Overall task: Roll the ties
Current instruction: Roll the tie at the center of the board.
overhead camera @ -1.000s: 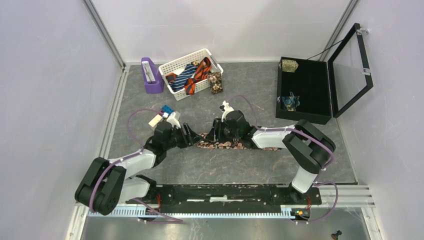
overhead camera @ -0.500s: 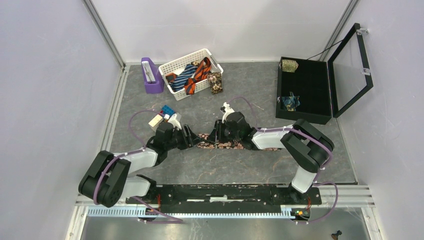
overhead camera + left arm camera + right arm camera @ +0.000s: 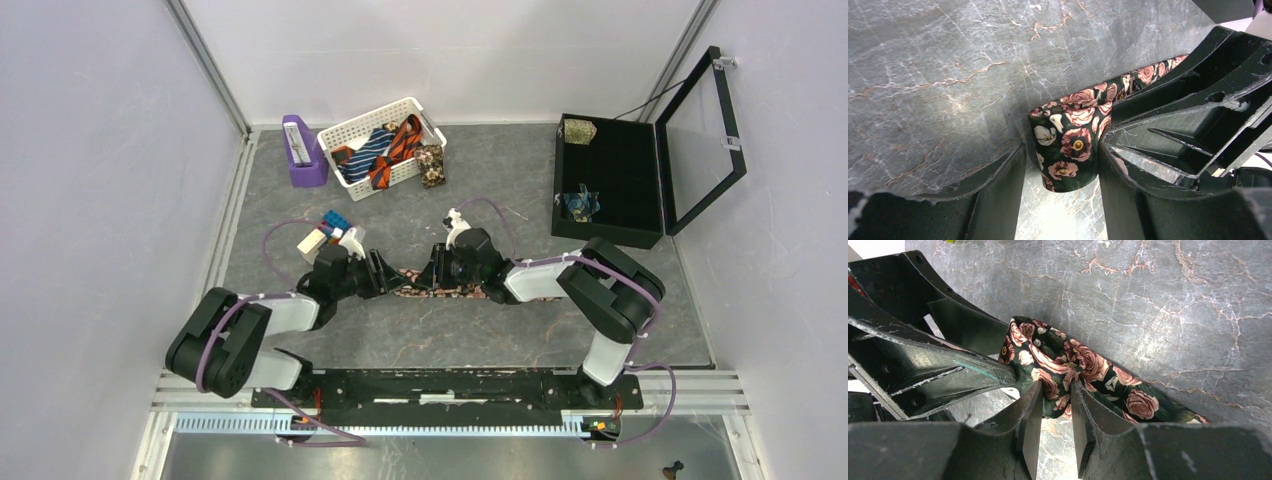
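Observation:
A dark tie with pink-cream flowers lies across the middle of the table, its length running right. My left gripper and right gripper face each other at its left end. In the left wrist view the folded-up tie end stands between my left gripper's fingers, touching the right one. In the right wrist view my right gripper pinches a bunched part of the tie between nearly closed fingers.
A white basket at the back holds a navy-white striped tie and an orange-black one; a tan floral tie lies beside it. A purple holder, toy blocks and an open black case with rolled ties.
The left arm's elbow has swung right and both grippers have come down a little. The tie end stays between them.

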Robot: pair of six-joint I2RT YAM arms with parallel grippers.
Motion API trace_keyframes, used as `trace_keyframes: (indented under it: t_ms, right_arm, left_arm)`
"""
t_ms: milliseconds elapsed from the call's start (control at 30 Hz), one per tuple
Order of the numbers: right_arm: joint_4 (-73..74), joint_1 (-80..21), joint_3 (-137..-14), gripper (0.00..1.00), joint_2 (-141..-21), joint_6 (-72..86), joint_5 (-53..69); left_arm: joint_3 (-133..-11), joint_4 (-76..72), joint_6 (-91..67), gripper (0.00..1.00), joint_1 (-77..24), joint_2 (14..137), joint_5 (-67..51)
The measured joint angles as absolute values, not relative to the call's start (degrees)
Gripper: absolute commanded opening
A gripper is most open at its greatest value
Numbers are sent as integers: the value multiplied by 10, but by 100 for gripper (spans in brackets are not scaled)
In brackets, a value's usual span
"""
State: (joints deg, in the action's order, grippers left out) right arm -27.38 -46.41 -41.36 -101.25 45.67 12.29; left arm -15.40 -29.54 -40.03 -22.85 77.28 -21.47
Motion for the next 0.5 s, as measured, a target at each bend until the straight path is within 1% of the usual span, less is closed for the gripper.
trace_keyframes:
  t_ms: [200,333,500]
  right_arm:
    - [-277,-464,-414,33,-1013,457,128]
    - [-280,-464,-414,33,-1016,457,130]
    - [-287,-464,-414,33,-1022,458,130]
  left_arm:
    - [-153,-333,-414,59,-229,801,-238]
    - [-144,-354,-430,55,-228,809,-247]
    - [-131,-379,-450,41,-226,819,-254]
